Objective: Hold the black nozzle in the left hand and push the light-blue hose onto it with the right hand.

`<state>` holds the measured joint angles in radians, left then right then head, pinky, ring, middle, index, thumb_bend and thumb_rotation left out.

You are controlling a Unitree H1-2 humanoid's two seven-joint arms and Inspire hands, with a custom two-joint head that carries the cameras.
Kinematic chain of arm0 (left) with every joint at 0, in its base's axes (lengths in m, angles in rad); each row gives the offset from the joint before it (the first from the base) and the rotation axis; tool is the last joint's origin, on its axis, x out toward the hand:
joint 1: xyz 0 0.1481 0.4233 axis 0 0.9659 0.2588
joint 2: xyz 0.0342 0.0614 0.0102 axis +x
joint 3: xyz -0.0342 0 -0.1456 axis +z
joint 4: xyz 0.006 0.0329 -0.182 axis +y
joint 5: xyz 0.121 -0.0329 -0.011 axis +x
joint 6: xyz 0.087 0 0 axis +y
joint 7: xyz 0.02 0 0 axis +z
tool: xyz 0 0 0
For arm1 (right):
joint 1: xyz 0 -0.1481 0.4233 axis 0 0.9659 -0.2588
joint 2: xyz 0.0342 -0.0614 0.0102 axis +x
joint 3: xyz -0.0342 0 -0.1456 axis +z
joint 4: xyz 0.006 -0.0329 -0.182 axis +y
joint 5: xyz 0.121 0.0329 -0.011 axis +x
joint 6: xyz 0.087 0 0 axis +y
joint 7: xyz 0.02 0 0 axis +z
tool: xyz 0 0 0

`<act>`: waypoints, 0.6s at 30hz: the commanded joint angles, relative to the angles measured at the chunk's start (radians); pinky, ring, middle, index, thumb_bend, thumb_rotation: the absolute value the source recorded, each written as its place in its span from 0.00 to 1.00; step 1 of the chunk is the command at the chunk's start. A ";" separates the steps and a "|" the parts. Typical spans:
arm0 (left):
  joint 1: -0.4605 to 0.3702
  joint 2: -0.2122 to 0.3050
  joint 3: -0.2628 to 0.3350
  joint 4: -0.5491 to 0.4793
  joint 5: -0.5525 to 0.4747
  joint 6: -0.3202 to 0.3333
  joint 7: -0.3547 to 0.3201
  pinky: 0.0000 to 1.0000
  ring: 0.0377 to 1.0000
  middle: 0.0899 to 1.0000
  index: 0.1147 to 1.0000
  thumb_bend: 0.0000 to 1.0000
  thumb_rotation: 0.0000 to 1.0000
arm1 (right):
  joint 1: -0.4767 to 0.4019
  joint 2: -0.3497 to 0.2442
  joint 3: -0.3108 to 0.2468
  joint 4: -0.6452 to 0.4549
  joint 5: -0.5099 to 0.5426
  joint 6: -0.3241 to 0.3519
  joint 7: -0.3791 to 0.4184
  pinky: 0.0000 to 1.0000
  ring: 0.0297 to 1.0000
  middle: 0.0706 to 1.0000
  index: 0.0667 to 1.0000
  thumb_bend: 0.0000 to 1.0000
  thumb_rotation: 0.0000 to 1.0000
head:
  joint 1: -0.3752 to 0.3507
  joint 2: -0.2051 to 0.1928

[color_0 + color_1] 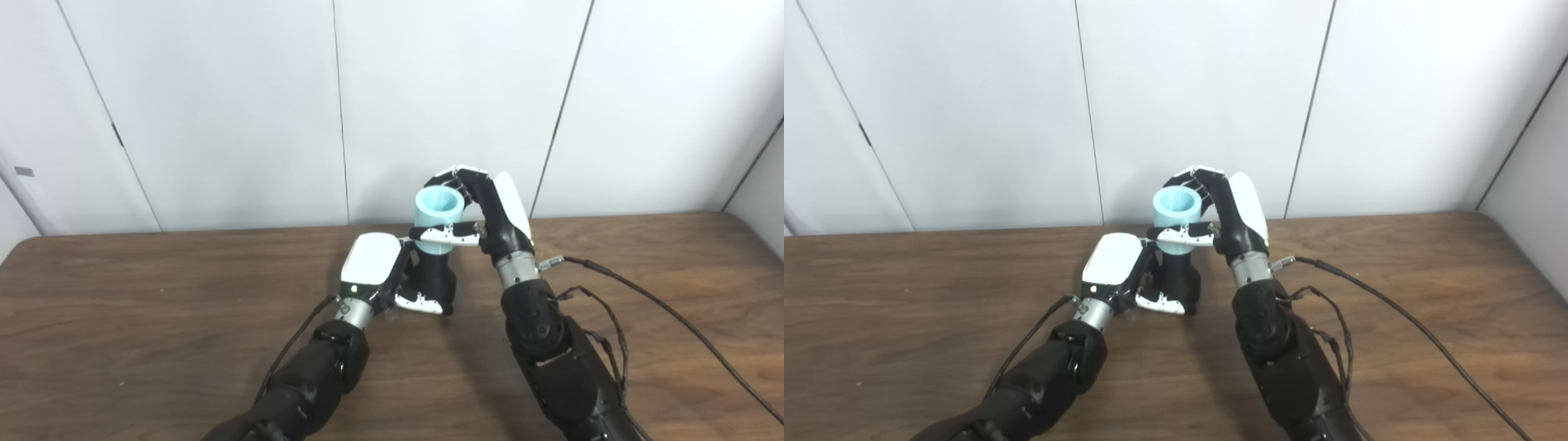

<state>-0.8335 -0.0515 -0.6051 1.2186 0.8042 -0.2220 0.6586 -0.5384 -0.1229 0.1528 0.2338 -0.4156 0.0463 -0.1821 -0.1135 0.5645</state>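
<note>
Because it looks hard and light, the black nozzle is easy to grip low on its fat base, and the left hand is wrapped around it there, just above the desk. The light-blue hose looks bendy; the right hand pinches it on top of the nozzle.

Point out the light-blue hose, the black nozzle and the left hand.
light-blue hose [438, 211], left eye view, upper wall
black nozzle [436, 274], left eye view, body
left hand [1115, 260], right eye view, white back
</note>
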 commanded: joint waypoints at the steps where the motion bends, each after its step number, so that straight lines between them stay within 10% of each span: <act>1: 0.256 0.038 -0.031 0.128 -0.003 0.024 -0.038 0.41 0.40 0.35 0.45 0.52 0.00 | -0.017 -0.005 -0.021 0.008 0.076 0.026 0.081 0.64 0.76 0.78 0.86 0.99 0.32 | -0.002 0.000; 7: 0.255 0.039 -0.034 0.127 -0.001 0.028 -0.044 0.45 0.41 0.36 0.45 0.52 0.00 | -0.010 0.024 -0.118 0.039 0.356 -0.037 0.220 0.92 0.97 0.97 1.00 1.00 0.43 | -0.003 0.000; 18: 0.255 0.040 -0.034 0.129 -0.002 0.032 -0.048 0.43 0.40 0.35 0.45 0.52 0.00 | -0.003 0.022 -0.151 0.063 0.469 -0.079 0.312 0.97 1.00 1.00 1.00 1.00 0.46 | -0.004 0.000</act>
<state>-0.8332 -0.0507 -0.6080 1.2147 0.8045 -0.2216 0.6576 -0.4586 -0.0948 0.0209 0.3291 0.0146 0.0644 0.1051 -0.1166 0.5645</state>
